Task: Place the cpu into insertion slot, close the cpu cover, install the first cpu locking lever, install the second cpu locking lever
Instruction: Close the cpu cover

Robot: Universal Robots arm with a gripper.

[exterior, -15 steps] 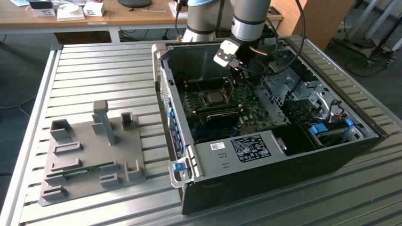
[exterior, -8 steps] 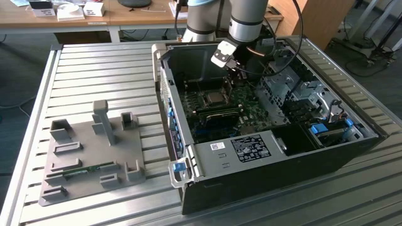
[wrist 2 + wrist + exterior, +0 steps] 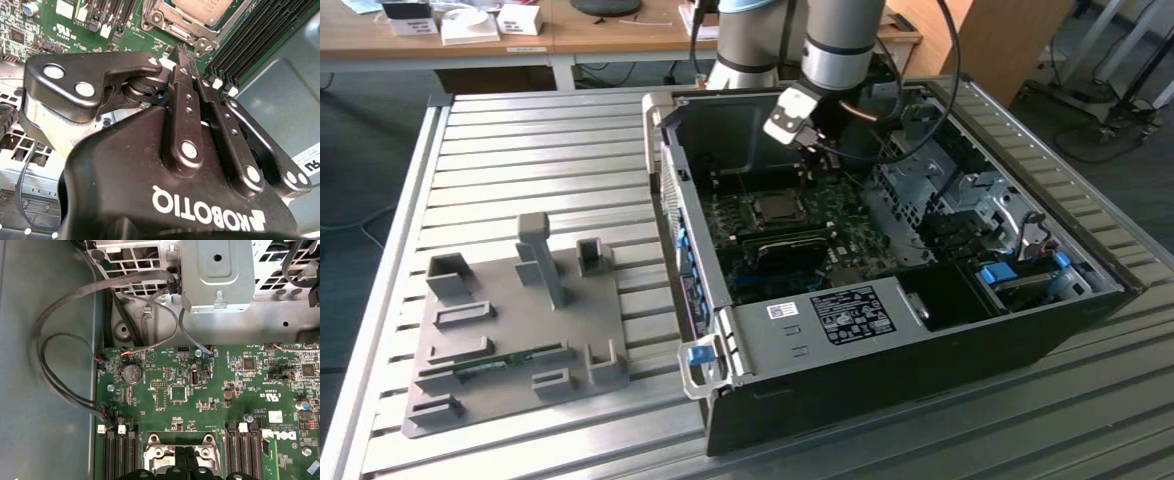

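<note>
I work over a table (image 3: 520, 150) of ribbed silver metal slats. Two things lie straight on it. A grey plate (image 3: 507, 335) with upright blocks sits flat toward the exterior view's left. Close beside it, toward the exterior view's right, an open black case (image 3: 881, 390) lies on its side, its open face up.

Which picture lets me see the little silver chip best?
The second wrist view. There the cpu is close up, its silver top lying inside the cpu cover. In the exterior view it is a tiny square on the motherboard. The first wrist view shows the cover's metal frame, the chip itself hard to make out.
</note>
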